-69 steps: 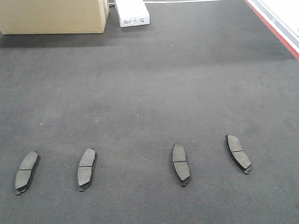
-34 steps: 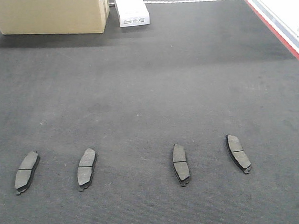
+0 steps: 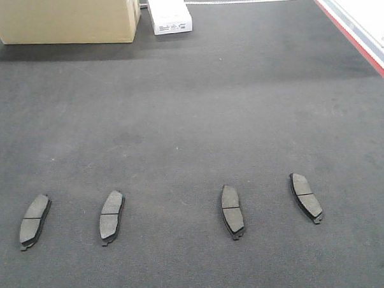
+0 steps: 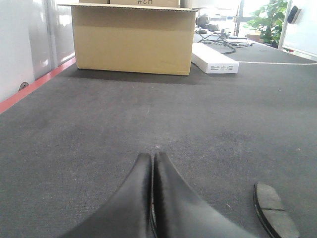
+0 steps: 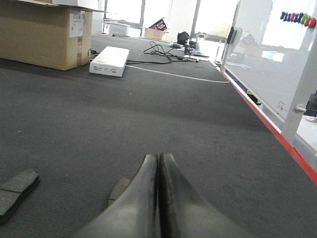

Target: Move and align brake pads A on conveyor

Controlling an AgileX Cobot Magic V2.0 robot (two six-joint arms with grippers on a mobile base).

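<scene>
Several grey-brown brake pads lie in a rough row across the near part of the dark conveyor (image 3: 190, 99): one at far left (image 3: 34, 220), one left of centre (image 3: 111, 216), one right of centre (image 3: 232, 210) and one at right (image 3: 306, 196), each lying lengthwise and slightly tilted. No gripper shows in the front view. My left gripper (image 4: 151, 157) is shut with nothing in it above the belt, a pad (image 4: 273, 210) to its lower right. My right gripper (image 5: 158, 157) is shut and holds nothing; one pad (image 5: 119, 190) peeks out beside its left finger, another pad (image 5: 15, 191) lies further left.
A cardboard box (image 3: 65, 19) and a flat white box (image 3: 168, 12) stand at the far end of the belt. A red edge strip (image 3: 349, 32) runs along the right side, another (image 4: 34, 84) along the left. Cables (image 5: 163, 49) lie beyond the white box.
</scene>
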